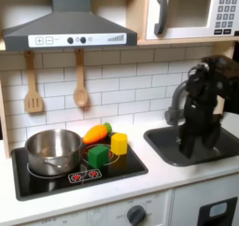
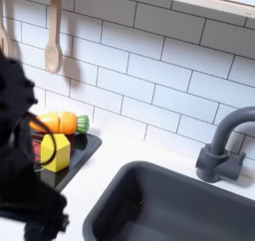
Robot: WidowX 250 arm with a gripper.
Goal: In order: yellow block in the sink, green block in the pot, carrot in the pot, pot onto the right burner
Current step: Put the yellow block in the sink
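While the gripper [image 1: 189, 146] hangs in front of the sink [image 1: 224, 146] at the first exterior view's right, its jaws are parted. We see the yellow block [image 1: 119, 143] on the stovetop [image 1: 131, 166], just right of the green block [image 1: 98, 155], with the carrot [image 1: 95, 133] behind them. Left of these sits the pot [image 1: 53, 150]

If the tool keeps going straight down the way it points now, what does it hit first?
Most likely not the sink floor: in the first exterior view the tool hangs pointing down in front of the basin with nothing seen beneath it, though blur makes depth uncertain.
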